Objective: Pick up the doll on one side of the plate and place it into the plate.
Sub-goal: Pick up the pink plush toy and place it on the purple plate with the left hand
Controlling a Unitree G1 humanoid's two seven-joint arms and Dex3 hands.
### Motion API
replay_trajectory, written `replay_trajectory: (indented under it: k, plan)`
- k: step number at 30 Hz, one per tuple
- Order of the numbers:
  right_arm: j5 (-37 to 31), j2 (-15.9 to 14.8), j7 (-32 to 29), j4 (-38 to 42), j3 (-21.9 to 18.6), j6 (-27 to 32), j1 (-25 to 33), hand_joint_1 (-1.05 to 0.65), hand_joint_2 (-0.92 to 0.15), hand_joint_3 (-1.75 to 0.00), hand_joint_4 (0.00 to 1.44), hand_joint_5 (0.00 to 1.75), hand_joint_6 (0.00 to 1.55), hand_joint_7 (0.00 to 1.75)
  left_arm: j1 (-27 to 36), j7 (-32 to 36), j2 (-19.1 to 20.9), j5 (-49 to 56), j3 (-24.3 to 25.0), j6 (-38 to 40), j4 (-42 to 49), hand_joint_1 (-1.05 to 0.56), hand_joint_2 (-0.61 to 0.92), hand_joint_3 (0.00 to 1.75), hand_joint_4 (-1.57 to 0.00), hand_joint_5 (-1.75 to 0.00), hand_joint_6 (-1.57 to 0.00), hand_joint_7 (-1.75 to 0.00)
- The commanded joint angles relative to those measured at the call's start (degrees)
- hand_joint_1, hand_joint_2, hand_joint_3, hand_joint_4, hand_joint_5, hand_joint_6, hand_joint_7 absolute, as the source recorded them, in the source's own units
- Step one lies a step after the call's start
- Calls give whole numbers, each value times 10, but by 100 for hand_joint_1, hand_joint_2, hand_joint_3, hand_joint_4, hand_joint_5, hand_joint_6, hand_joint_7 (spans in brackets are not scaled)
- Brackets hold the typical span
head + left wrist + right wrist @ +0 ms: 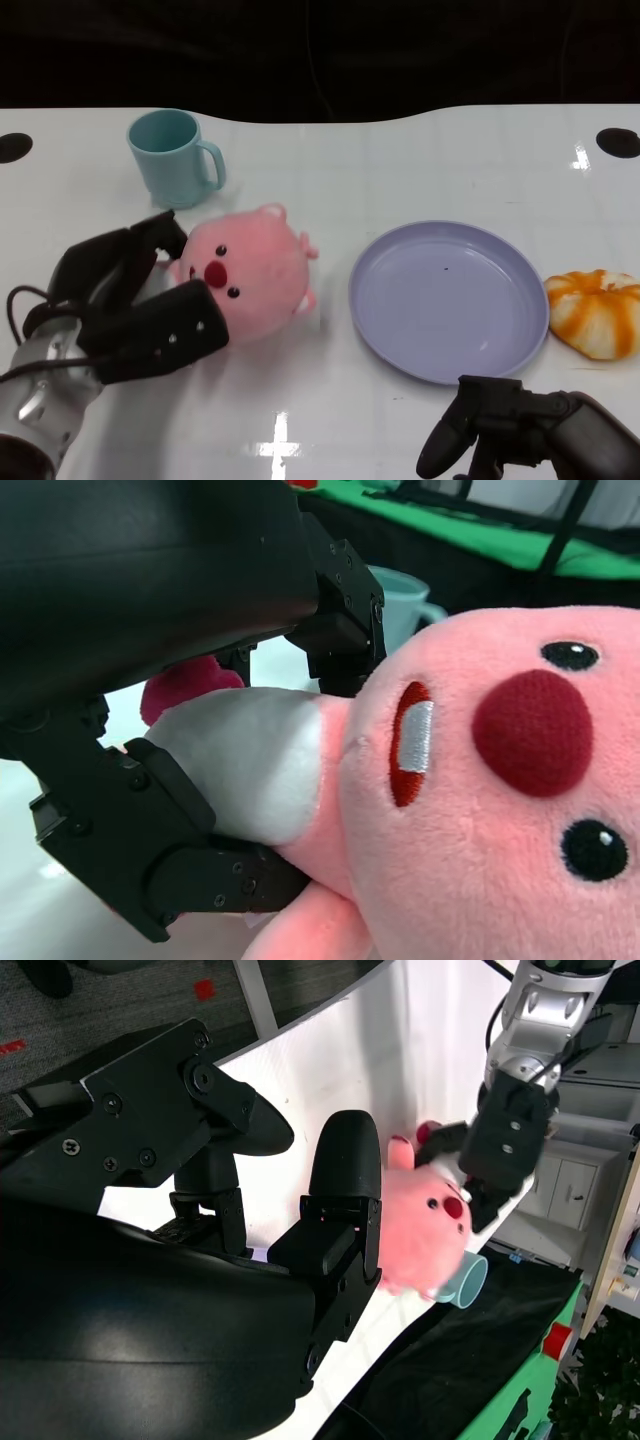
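**Doll gripped around the torso: slip and mug knock are the risks**

Left hand (135,300) closed around the pink doll (250,272), fingers on both sides of the doll's torso. Left wrist view: black fingers (170,870) pinching a white patch and the pink plush beside it, not the head. Doll sitting on the white surface (420,170), left of the purple plate (450,300), apart from the rim, nothing in the plate yet.

Likely failure modes, judged from here:
- Soft plush, off-centre hold: could sag, rotate or slide out on the lift, landing short of the plate or on its rim.
- Teal mug (175,157) just behind the hand and the doll: any backward swing of the fingers could tip it.
- Low carry could drag the doll into the plate edge and shove the plate toward the orange-and-white plush (595,312) touching or nearly touching its far side.

Right hand (500,425) raised near the plate's front edge, holding nothing, fingers apart; could sit in the path if the plate shifts.

Hard to tell:
- Depth of the grip, hidden by the doll's own body and the hand.
- Doll's underside and far side.
- Right hand cut off by the frame edge in the head view.
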Motion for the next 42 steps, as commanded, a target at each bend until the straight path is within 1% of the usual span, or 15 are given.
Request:
replay_trajectory:
  k: [1,5,8,14,19,24,28,31,34,36,37,38,40,41,42]
  plan:
    - [-1,-1,-3,5,1,0,0,-8,-56,-104,66,155,63,120,9,-19,6,-11,10,-1,-28,-14,43,134,-98,-175,-77,-175]
    - [-4,-3,-3,7,4,5,0,-7,-57,-103,66,154,63,119,-3,-47,-17,-17,10,29,-83,-17,40,135,-99,-175,-79,-175]
    - [-6,-3,-3,7,5,5,0,-7,-58,-102,66,154,63,118,-1,-57,-22,-16,11,46,-104,-18,40,134,-99,-175,-79,-175]
    - [-3,-6,2,10,3,2,1,-7,-59,-100,65,155,63,118,-27,-63,-80,3,-17,92,-144,-19,39,131,-98,-175,-78,-175]
    - [-4,-8,2,8,6,4,2,-8,-58,-100,65,154,64,117,-72,-74,-142,22,-47,146,-139,-20,40,131,-98,-175,-76,-175]
    - [-9,-9,1,-1,10,5,9,-8,-59,-99,65,153,63,117,-110,-90,-180,33,-65,187,-119,-23,37,136,-99,-175,-78,-175]
    - [-12,-9,1,-2,12,4,10,-7,-59,-99,65,153,63,117,-132,-100,-195,37,-76,209,-104,-23,35,137,-99,-175,-77,-175]
    - [-11,-7,0,0,13,1,9,-7,-59,-100,65,153,63,117,-169,-124,-220,42,-90,250,-76,-24,49,107,-93,-175,-65,-175]
    - [-13,-5,-2,-1,17,2,8,-8,-59,-100,65,153,63,117,-187,-122,-235,45,-101,251,-44,-23,52,101,-90,-175,-64,-171]
    - [-14,-4,-3,-2,19,2,8,-9,-58,-101,65,154,63,117,-194,-121,-239,47,-108,247,-29,-24,56,95,-89,-175,-66,-161]
    - [-14,-4,-3,-2,19,3,8,-9,-58,-101,65,154,63,118,-197,-121,-240,48,-111,246,-23,-25,60,88,-86,-175,-68,-143]
    - [-14,-3,-3,-4,20,5,8,-9,-58,-101,65,154,63,118,-200,-123,-243,48,-113,249,-17,-25,62,85,-85,-175,-70,-136]
    - [-15,-3,-3,-7,21,10,8,-9,-58,-102,65,153,63,118,-204,-123,-248,47,-115,249,-7,-24,64,81,-82,-175,-72,-129]
    - [-15,-2,-3,-8,21,12,8,-9,-58,-103,65,153,63,118,-205,-123,-249,47,-115,248,-3,-23,62,81,-83,-175,-70,-147]
    - [-14,-2,-3,-9,21,13,8,-9,-58,-103,65,153,63,118,-207,-126,-252,45,-115,250,0,-22,62,81,-83,-175,-69,-153]
